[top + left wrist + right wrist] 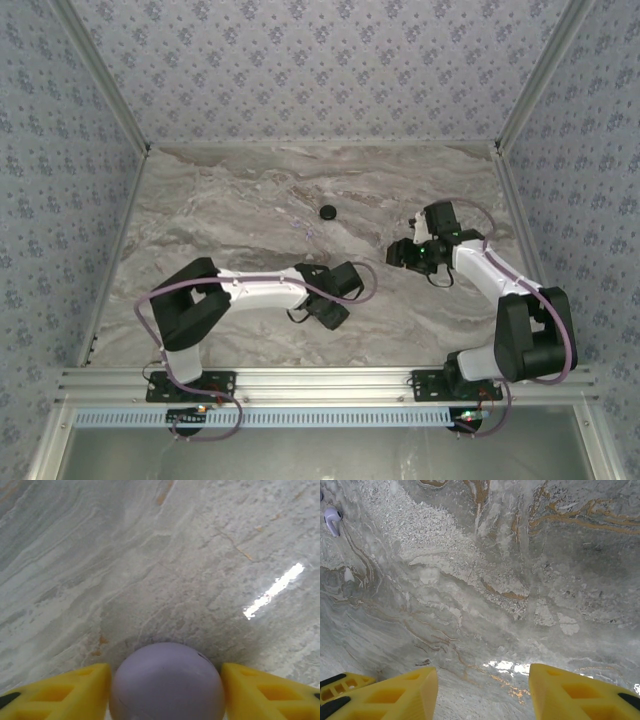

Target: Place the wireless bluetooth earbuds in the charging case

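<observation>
Left gripper [325, 308] is low over the marble table [220, 200], at about 6 o'clock from the table's middle in the top view. In the left wrist view the charging case [167, 690] sits between its yellow fingers [60, 690]. It is a round, pale lavender puck with its lid down. Both fingers lie flush against its sides at 3 and 9 o'clock, but the pincer is still closing on the case. The case looks to rest on the table surface, but the bottom frame edge cuts it off.

Right gripper [398, 255] is at roughly 2 o'clock from the left one and well apart from it. In its wrist view the fingers [395, 695] stand apart with bare marble between them and nothing held.

One earbud [332, 520] lies on the table at 10 o'clock in the right wrist view, far from the fingertips. It looks pale lavender with a dark tip, not black. A sliver of something pale sits at the left edge just above it — too cropped to tell what it is.

A black round disc [327, 212] sits on the table at 12 o'clock from the left gripper, clear of both arms. The left gripper's body hides the case in the top view.
</observation>
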Tool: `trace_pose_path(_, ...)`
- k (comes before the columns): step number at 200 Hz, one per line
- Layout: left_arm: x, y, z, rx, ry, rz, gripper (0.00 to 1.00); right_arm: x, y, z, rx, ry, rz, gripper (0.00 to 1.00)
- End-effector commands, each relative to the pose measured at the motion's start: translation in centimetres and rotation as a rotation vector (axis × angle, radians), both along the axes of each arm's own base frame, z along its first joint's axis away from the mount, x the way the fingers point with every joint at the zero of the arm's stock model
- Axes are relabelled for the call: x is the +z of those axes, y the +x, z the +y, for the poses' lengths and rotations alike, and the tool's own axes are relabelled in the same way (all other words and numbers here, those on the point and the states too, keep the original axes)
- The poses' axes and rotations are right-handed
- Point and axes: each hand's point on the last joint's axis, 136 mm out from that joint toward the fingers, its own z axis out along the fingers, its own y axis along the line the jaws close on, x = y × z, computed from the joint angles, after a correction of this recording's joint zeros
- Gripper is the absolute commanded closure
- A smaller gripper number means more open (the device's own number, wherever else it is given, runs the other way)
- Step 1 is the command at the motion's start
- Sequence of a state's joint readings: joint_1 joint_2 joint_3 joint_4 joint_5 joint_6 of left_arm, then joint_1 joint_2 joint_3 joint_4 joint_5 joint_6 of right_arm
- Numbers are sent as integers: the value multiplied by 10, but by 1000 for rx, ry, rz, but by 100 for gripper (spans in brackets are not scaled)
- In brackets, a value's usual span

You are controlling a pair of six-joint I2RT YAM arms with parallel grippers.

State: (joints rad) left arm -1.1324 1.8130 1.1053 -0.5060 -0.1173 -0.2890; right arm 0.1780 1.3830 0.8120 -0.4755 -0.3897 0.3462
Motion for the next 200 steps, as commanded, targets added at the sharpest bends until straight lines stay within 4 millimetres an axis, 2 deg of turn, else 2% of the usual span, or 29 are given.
trace_pose_path(1,-7,-5,6,8,31,34,48,2,-6,1,24,15,-2,46)
trace_pose_path(17,-1,1,6,52,-32,50,49,5,-5,4,38,26,-19,46)
trace_pose_path(37,20,18,4,139,-196,83,50,12,-2,12,77,36,-68,46)
trace_pose_path(62,63,48,3,238,-418,99,50,28,9,27,147,11,-233,46)
trace_pose_path(95,116,88,13,385,-678,151,50,58,24,48,253,-34,-514,43)
trace_pose_path(113,146,106,15,437,-836,190,50,74,26,68,377,-60,-711,41)
trace_pose_path(146,198,114,10,417,-1047,237,50,112,13,94,543,-86,-1039,39)
trace_pose_path(170,228,115,9,397,-1158,261,49,132,5,106,637,-80,-1141,37)
trace_pose_path(200,256,110,6,353,-1247,277,49,156,-6,122,713,-1,-1226,36)
